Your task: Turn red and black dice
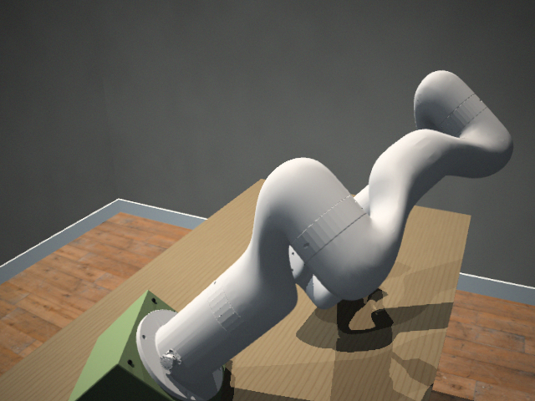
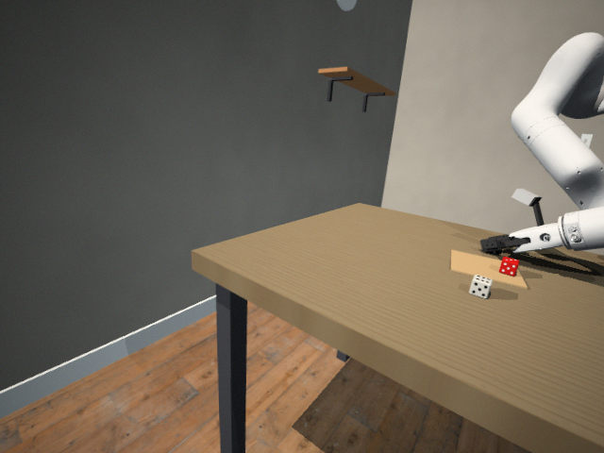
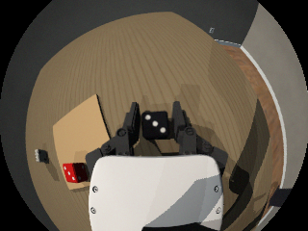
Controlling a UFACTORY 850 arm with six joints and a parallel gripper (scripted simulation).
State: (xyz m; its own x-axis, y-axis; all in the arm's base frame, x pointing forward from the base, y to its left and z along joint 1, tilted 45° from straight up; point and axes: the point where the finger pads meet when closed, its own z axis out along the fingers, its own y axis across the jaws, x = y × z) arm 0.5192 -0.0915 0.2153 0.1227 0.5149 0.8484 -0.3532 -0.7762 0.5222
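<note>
My gripper (image 2: 489, 244) (image 3: 156, 110) is open around the black die (image 3: 155, 125), with a narrow gap on either side of it. Three pips face the wrist camera; the die is hidden in the top and exterior views. It is beside the mat (image 2: 467, 262) (image 3: 79, 127), off its edge. The red die (image 2: 509, 266) (image 3: 73, 172) sits on the mat near one corner; a side with several pips faces the exterior view, and its top is too small to read surely. The white die (image 2: 479, 286) (image 3: 40, 156) lies on the table just past the mat's far side, several pips on top.
The wooden table (image 1: 440, 241) (image 2: 311, 273) (image 3: 159, 58) bears the dice and mat. The arm (image 1: 328, 224) (image 2: 561, 146) hides the dice and mat from the top view. The red die and mat are left of my fingers in the wrist view. A table edge is beyond the white die.
</note>
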